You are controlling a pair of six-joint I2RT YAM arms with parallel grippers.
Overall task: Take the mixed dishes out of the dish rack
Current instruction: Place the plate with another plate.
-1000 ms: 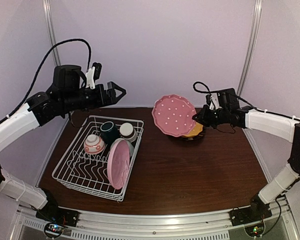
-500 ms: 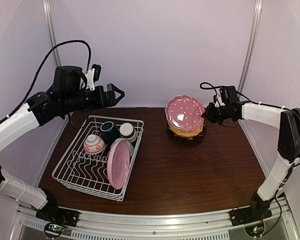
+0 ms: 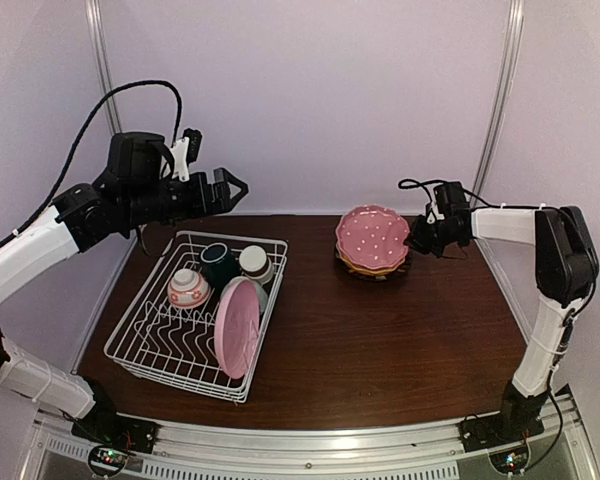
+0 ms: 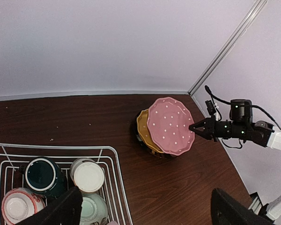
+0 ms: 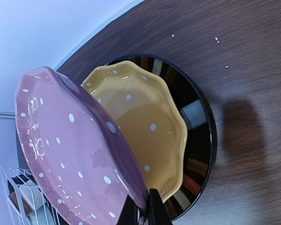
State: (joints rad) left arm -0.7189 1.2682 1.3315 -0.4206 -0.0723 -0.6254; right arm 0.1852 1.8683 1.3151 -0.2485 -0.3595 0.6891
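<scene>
The white wire dish rack point(image 3: 235, 238) stands at the left. In it are an upright light pink plate point(image 3: 238, 326), a dark green cup point(image 3: 218, 262), a beige cup point(image 3: 254, 262) and a white-red bowl point(image 3: 189, 289). A pale green cup point(image 4: 91, 209) shows in the left wrist view. At the back right, my right gripper point(image 3: 416, 236) is shut on the rim of the red-pink dotted plate point(image 5: 70, 154). That plate leans over a yellow scalloped plate point(image 5: 140, 122), which lies on a dark plate point(image 5: 196, 154). My left gripper point(image 3: 235, 186) hangs open above the rack's far side, holding nothing.
The back wall rises right behind the plate stack, and metal frame posts point(image 3: 497, 100) stand at both rear corners. Brown tabletop point(image 3: 380, 340) stretches between the rack and the stack and toward the near edge.
My right gripper has carried the red-pink dotted plate back to the right and lowered it, still tilted, over the yellow plate. The left arm has stayed still.
</scene>
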